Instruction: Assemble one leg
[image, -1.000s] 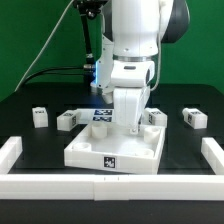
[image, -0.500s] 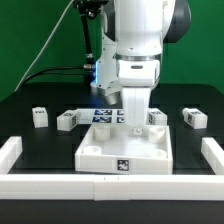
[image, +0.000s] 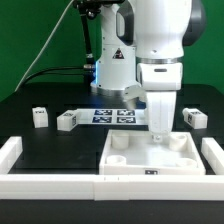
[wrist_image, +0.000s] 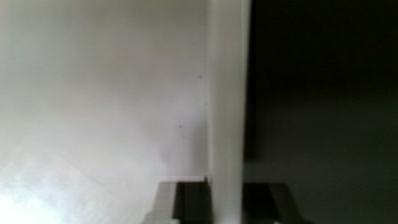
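Note:
The large white square top (image: 150, 160) with round corner sockets lies at the front on the exterior view's right, against the white border. My gripper (image: 160, 131) stands upright over its far rim and is shut on that rim. In the wrist view the rim's white wall (wrist_image: 228, 120) runs between my two dark fingers (wrist_image: 192, 203), and my gripper (wrist_image: 228, 206) clamps it. Three legs show: two (image: 38, 117) (image: 67, 121) at the exterior view's left and one (image: 193, 117) at its right. A fourth leg is hidden.
The marker board (image: 112, 115) lies behind the top, in front of the arm's base. A low white border (image: 48, 186) runs along the front, with side pieces on the exterior view's left (image: 9, 156) and right (image: 213, 152). Cables hang at the back left.
My gripper has moved toward the exterior view's right and dragged the top with it, from the middle front to the front right corner by the border.

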